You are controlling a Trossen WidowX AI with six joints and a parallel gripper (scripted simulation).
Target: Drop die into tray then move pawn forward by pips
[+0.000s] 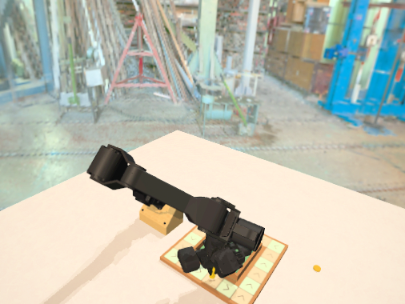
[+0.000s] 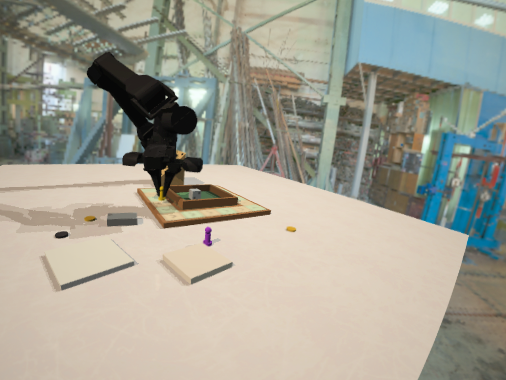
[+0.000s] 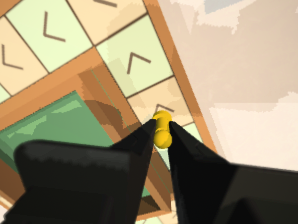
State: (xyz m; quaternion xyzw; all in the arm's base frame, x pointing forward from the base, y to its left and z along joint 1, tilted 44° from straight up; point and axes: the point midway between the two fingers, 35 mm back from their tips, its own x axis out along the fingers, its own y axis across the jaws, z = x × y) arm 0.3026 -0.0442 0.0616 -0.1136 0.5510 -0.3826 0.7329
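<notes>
The board (image 1: pixel 170 254) (image 2: pixel 220 210) (image 3: pixel 130 60) has a ring of arrow squares around a brown-walled dice tray (image 2: pixel 205 202) with a green floor (image 3: pixel 50 125). A white die (image 2: pixel 194 193) lies in the tray; its top face is too small to read. My gripper (image 1: pixel 212 271) (image 2: pixel 162 189) (image 3: pixel 161 125) reaches down at the board's edge beside the tray and is shut on the yellow pawn (image 1: pixel 212 274) (image 2: pixel 161 194) (image 3: pixel 162 134), which stands on an outer square. The arm hides the die in the top view.
A purple pawn (image 2: pixel 207 236), an orange disc (image 2: pixel 291 229) (image 1: pixel 316 268), a grey block (image 2: pixel 122 219), a black disc (image 2: pixel 61 234), a second orange disc (image 2: pixel 90 218) and two flat tiles (image 2: pixel 87 260) (image 2: pixel 196 262) lie on the table. The tan arm base (image 1: pixel 162 218) stands behind the board.
</notes>
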